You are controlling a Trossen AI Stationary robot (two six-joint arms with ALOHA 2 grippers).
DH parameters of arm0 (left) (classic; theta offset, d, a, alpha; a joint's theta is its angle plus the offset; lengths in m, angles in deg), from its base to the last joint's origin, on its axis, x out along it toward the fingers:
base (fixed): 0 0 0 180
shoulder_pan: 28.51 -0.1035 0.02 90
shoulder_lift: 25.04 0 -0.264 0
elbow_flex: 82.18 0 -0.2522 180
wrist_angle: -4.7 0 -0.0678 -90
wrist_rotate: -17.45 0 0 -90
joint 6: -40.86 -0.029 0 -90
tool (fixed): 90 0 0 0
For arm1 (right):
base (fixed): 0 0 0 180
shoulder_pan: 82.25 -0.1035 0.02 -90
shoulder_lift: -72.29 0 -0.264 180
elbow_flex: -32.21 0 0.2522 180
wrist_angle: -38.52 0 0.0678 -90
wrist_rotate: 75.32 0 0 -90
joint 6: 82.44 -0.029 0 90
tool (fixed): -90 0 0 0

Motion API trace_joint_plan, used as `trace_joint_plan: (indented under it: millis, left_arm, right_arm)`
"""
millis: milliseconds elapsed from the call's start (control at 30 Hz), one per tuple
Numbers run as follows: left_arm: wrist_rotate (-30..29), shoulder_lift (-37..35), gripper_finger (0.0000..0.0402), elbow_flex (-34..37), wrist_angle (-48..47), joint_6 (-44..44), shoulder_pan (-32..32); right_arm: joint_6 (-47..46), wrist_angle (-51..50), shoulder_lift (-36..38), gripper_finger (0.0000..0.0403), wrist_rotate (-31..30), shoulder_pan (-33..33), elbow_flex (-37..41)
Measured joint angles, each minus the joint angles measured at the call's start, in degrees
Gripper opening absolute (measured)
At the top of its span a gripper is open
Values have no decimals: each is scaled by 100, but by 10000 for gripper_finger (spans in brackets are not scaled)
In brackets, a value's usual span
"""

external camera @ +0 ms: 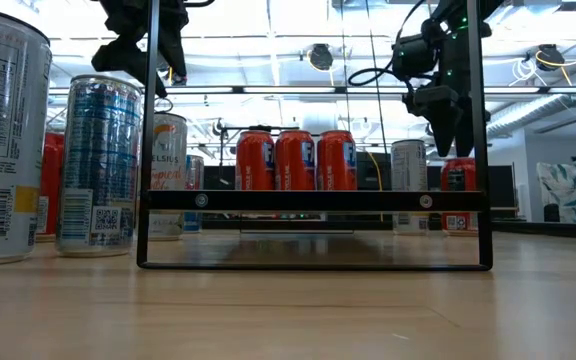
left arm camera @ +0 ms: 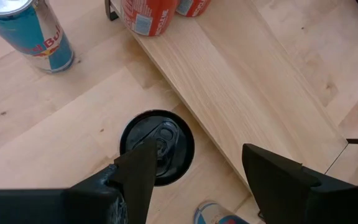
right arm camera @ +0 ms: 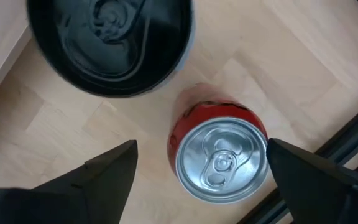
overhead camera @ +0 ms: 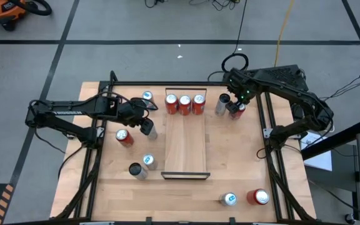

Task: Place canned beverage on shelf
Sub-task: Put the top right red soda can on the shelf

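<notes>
The shelf (overhead camera: 185, 150) is a long light-wood board in the middle of the table. Three red cans (overhead camera: 184, 104) stand in a row on its far end. My left gripper (left arm camera: 201, 158) hangs open above a black-topped can (left arm camera: 157, 148) that stands on the table just left of the shelf (left arm camera: 253, 93). My right gripper (right arm camera: 201, 149) is open above a red can (right arm camera: 219, 155) standing on the table at the far right, one finger to each side of it and higher up. A black-topped can (right arm camera: 110, 37) stands beside that red can. In the high view my left gripper (overhead camera: 147, 127) and my right gripper (overhead camera: 236, 107) flank the shelf.
Loose cans stand around the table: a blue-topped one (overhead camera: 147, 96) at the far left, a red one (overhead camera: 124, 137), two more (overhead camera: 142, 165) near the shelf's near-left corner, and two (overhead camera: 245, 198) at the near right. Black rails (overhead camera: 271, 156) frame the tabletop.
</notes>
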Motion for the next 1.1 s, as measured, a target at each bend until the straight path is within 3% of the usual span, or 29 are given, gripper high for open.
trace_joint_plan:
  millis: [367,1100]
  left_arm:
    - [-2,-2,242,0,0,0,0]
    - [-109,0,242,0,0,0,0]
  right_arm:
    - [-15,-73,-380,374,104,64,15]
    - [2,-345,-545,355,256,57,17]
